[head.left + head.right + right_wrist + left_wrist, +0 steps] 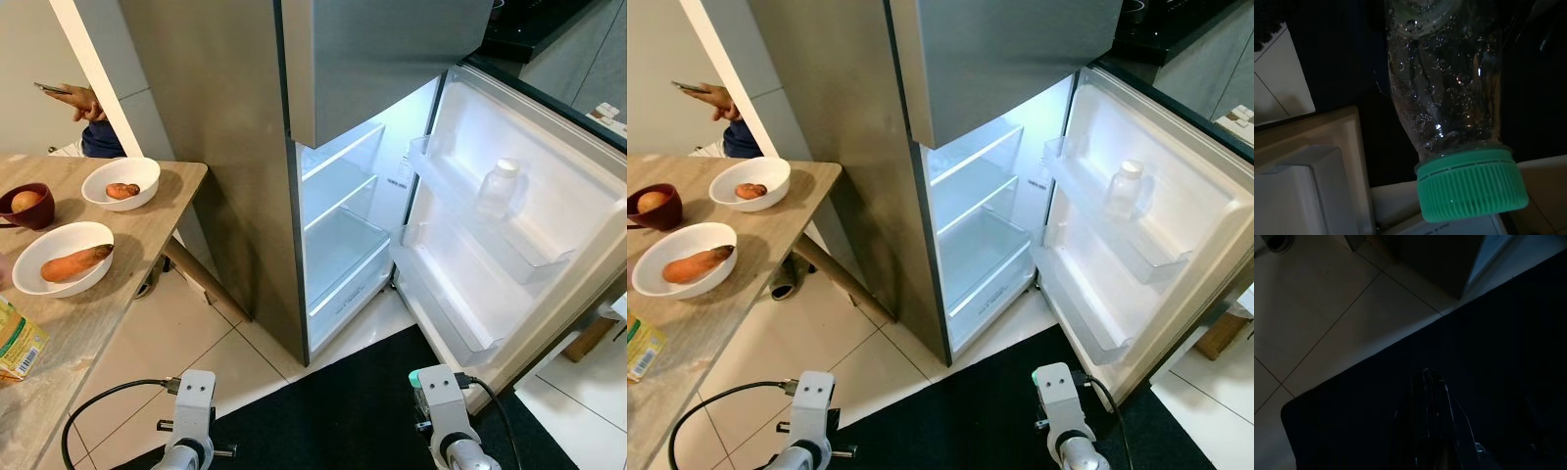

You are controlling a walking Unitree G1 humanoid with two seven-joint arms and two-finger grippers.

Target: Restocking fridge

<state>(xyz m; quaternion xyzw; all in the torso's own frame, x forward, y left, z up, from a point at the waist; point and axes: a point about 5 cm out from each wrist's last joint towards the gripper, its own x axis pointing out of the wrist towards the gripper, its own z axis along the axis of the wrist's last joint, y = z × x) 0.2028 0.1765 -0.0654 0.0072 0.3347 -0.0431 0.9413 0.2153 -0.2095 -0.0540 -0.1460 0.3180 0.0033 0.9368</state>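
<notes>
Right end effector [1449,29]: my wrist camera looks straight along a clear bottle [1444,98] with a green cap [1471,188], cap pointing toward the wrist; I judge the fingers are clamped on its body, though I cannot make them out.
Right arm [446,411]: low, over the black mat [343,411], just in front of the open fridge door [509,225].
Left end effector [1432,401]: fingers pressed together, holding nothing, hanging over the mat.
Fridge [338,225]: lower compartment open and lit, shelves bare; one white-capped bottle [498,188] stands in the upper door rack.
Worktop [88,323]: two white bowls with sweet potatoes [76,262], a dark bowl [27,206] at the far edge, a carton [20,338] at the near edge.
Person [83,108]: a hand with a phone beyond the worktop's far edge.
Risk, grip: the bottle is wet-looking and held away from the cap; it could slip on the lift.
Risk, door: the cap sits close to the door's lower edge; raising carelessly could knock it.
Risk, rack: crowding the bottle already standing there could topple it.
</notes>
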